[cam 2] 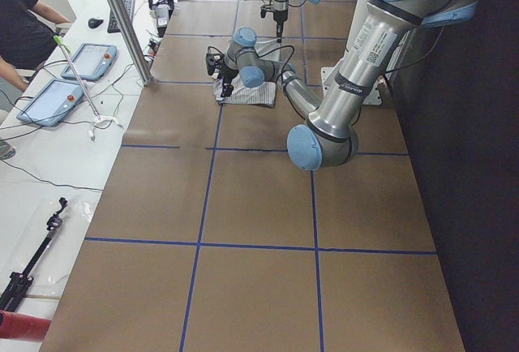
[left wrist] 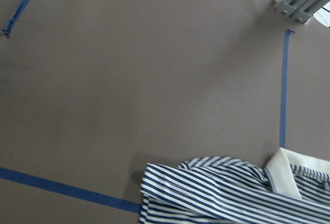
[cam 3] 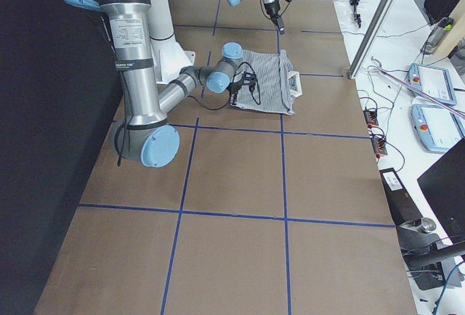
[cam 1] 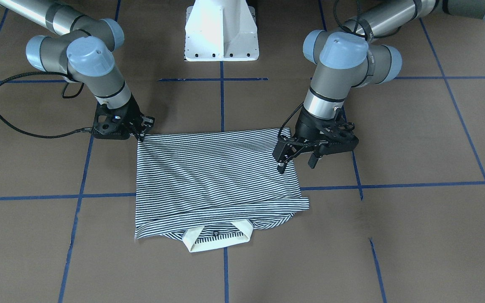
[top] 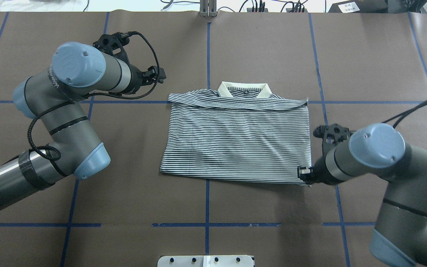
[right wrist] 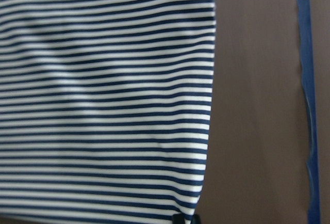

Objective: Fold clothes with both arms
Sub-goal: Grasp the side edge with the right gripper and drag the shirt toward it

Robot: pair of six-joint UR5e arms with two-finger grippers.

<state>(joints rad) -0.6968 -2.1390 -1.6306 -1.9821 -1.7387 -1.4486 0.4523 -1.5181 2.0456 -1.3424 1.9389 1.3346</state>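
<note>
The striped polo shirt (cam 1: 217, 176) (top: 235, 141) lies flat in the middle of the table, folded into a rectangle. Its cream collar (cam 1: 219, 240) (top: 241, 89) is at the far end from the robot. My right gripper (cam 1: 143, 131) (top: 304, 174) sits low at the shirt's near right corner, shut on the hem there; the right wrist view shows the shirt's edge (right wrist: 206, 105). My left gripper (cam 1: 297, 165) (top: 156, 74) hangs open and empty off the shirt's far left corner. The left wrist view shows that corner (left wrist: 232, 193) and none of its fingers.
The white pedestal base (cam 1: 221, 33) stands at the robot's side of the table. Blue tape lines (top: 207, 48) cross the brown table cover. An aluminium post (top: 208, 9) rises at the far edge. Beyond it a bench holds tablets (cam 2: 69, 84).
</note>
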